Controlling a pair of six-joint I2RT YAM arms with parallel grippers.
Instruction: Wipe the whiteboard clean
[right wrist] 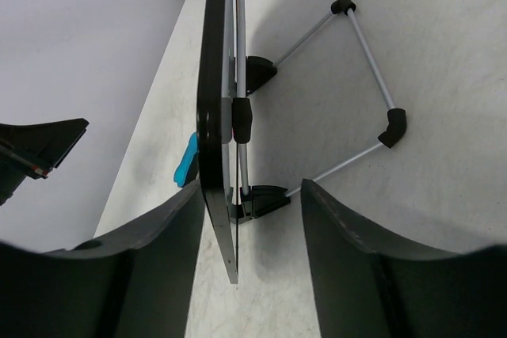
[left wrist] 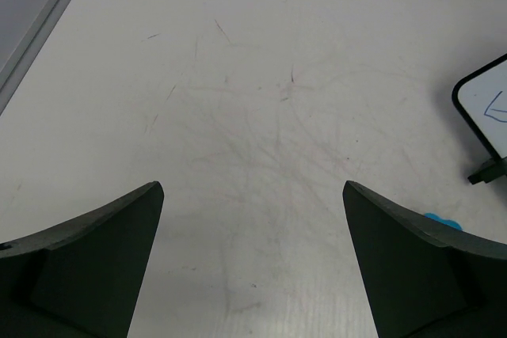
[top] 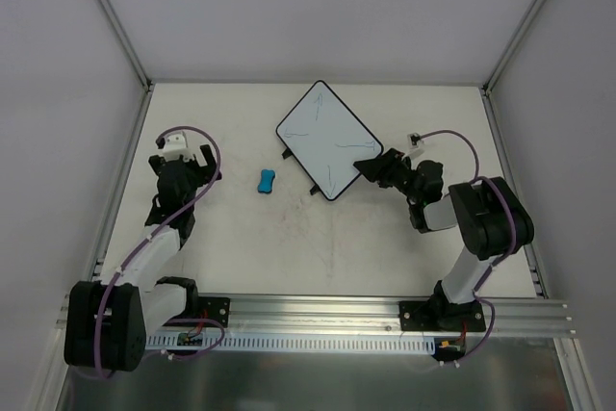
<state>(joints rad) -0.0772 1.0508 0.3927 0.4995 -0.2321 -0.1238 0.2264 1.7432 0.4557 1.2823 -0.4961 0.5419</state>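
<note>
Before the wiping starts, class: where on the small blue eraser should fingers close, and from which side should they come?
Probably across its narrow waist, coming straight down from above. The blue eraser lies flat on the table, pinched in at the middle, with bare space along both long sides. The left gripper stands open.

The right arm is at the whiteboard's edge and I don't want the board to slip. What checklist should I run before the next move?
1. Edge of the whiteboard between the fingers of the right gripper: ok, they straddle it.
2. Fingers shut on the board: not ok, a gap shows beside one finger.
3. Left gripper free: ok, wide open, holding nothing.
4. Blue eraser available: looks ok, it lies on the table between the left gripper and the board, touching neither.
5. Board clean: not ok, blue pen lines show.
6. Wire stand behind the board steady: cannot tell.
</note>
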